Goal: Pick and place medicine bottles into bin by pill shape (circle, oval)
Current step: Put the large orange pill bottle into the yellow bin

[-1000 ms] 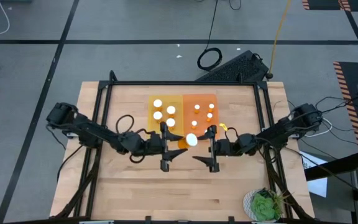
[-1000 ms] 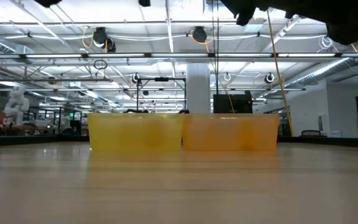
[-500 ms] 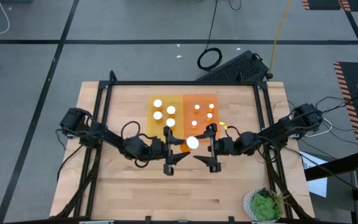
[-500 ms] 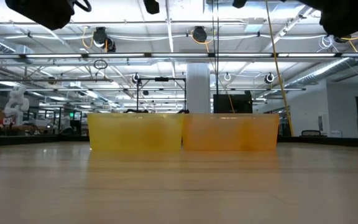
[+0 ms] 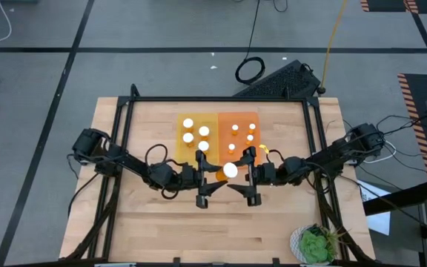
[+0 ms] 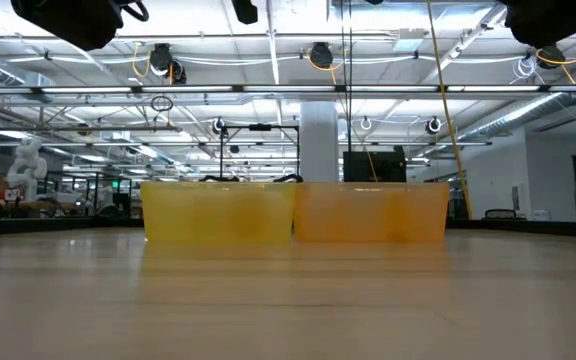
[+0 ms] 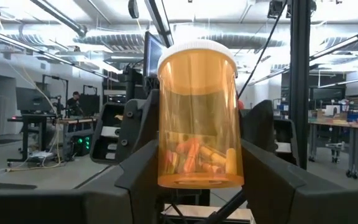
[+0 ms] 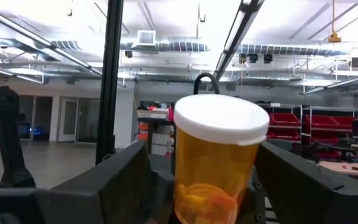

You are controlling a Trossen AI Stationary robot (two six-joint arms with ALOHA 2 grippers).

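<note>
No readable writing on anything I can see; the held medicine bottle (image 7: 197,115) carries no label facing either wrist camera, only clear amber plastic with a white cap and a heap of elongated orange and yellow pills at its bottom. From above, I see both arms meeting over the middle of the wooden table (image 5: 154,230), just in front of the bins, with that one bottle (image 5: 228,170) raised between them. In the left wrist view the left gripper (image 7: 194,186) has its dark fingers (image 7: 145,174) pressed against both sides of the bottle's lower body, upright, clear of the table. In the right wrist view the same bottle (image 8: 219,162) stands between the right gripper's (image 8: 213,211) fingers (image 8: 120,180), which sit spread with gaps either side; I cannot tell whether they touch it. Behind, the yellow bin (image 5: 196,133) holds four white-capped bottles (image 5: 188,137) and the orange bin (image 5: 237,132), touching it side by side, holds four smaller-capped ones (image 5: 235,128). The low view shows both bins on bare light wood planks, with an open hall of ceiling lights, pipes and racks beyond. A green plant (image 5: 316,245) sits at the table's near right corner, a black keyboard (image 5: 280,80) on the grey floor behind the table.
</note>
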